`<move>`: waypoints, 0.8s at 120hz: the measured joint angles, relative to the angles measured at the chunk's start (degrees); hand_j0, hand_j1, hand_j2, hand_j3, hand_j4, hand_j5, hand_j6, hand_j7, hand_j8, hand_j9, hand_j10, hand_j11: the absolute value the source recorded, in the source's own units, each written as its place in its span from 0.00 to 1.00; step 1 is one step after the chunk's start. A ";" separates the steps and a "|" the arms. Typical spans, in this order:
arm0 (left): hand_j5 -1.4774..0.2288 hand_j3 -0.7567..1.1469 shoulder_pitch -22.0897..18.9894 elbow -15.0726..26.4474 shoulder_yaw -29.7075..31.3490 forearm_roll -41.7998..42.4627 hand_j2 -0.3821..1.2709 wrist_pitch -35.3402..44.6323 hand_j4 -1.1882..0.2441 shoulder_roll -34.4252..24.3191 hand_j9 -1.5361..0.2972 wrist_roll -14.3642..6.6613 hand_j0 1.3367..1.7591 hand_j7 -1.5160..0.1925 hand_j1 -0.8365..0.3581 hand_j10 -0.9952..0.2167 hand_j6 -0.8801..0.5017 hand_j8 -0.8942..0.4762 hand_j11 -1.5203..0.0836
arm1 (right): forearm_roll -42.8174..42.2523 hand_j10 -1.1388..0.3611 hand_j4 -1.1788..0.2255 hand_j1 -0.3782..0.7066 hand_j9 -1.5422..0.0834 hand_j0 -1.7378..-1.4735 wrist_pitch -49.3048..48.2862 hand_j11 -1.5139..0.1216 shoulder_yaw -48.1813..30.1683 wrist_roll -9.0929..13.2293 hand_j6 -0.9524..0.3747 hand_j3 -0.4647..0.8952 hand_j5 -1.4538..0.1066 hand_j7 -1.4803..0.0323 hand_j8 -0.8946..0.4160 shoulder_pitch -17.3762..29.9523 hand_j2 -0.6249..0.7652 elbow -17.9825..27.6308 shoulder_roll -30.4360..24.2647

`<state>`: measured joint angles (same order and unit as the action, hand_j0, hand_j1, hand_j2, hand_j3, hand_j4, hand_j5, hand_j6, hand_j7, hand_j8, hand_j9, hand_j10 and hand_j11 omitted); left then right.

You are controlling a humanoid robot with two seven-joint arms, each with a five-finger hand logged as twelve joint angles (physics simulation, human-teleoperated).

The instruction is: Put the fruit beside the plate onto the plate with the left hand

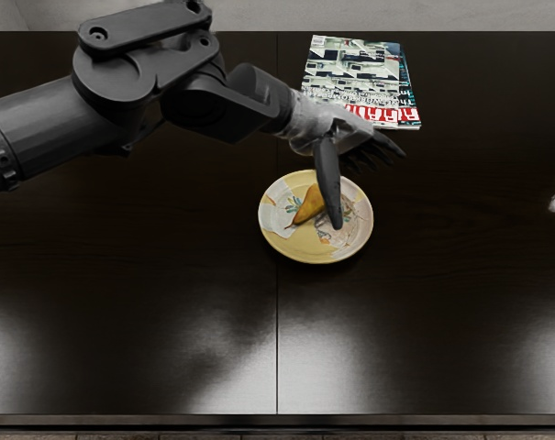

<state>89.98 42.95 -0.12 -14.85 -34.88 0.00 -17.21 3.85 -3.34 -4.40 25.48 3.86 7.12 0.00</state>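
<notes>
Pear point(307, 205) lies on the plate point(286, 240), left of its centre, mid-frame. Left hand point(341, 137) hovers just above, fingers spread, gripping nothing. One finger point(328, 188) hangs down right beside the fruit, contact unclear. Prob. the release step: lift straight up w/o brushing the pear, else it may roll. Magazine point(364, 78) lies beyond, upper right, on the dark table point(121, 302).
</notes>
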 joint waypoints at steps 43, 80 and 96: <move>0.84 0.40 -7.49 2.77 -6.83 12.12 0.24 -0.12 0.81 -15.06 0.82 0.16 0.76 0.87 0.96 0.80 0.62 0.63 0.92 | 0.01 0.76 0.84 0.03 0.95 0.30 0.00 0.93 0.00 -0.01 0.72 0.34 0.93 0.98 0.68 0.01 0.45 -0.01 0.00; 0.85 0.40 -14.28 2.82 -7.05 16.63 0.23 -0.13 0.81 -27.53 0.82 0.16 0.76 0.87 0.97 0.80 0.62 0.64 0.93 | 0.01 0.76 0.84 0.03 0.95 0.30 0.00 0.93 0.00 0.00 0.72 0.34 0.93 0.98 0.68 0.01 0.45 0.00 0.00; 0.85 0.40 -15.98 2.82 -7.19 16.85 0.23 -0.13 0.81 -30.11 0.82 0.16 0.76 0.87 0.97 0.80 0.62 0.64 0.93 | -0.01 0.76 0.84 0.03 0.95 0.30 0.00 0.93 0.00 0.00 0.72 0.34 0.93 0.98 0.68 0.01 0.45 0.00 0.00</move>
<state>74.01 45.77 -7.31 2.00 -35.02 -30.11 -17.05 3.84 -3.34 -4.40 25.49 3.87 7.12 0.00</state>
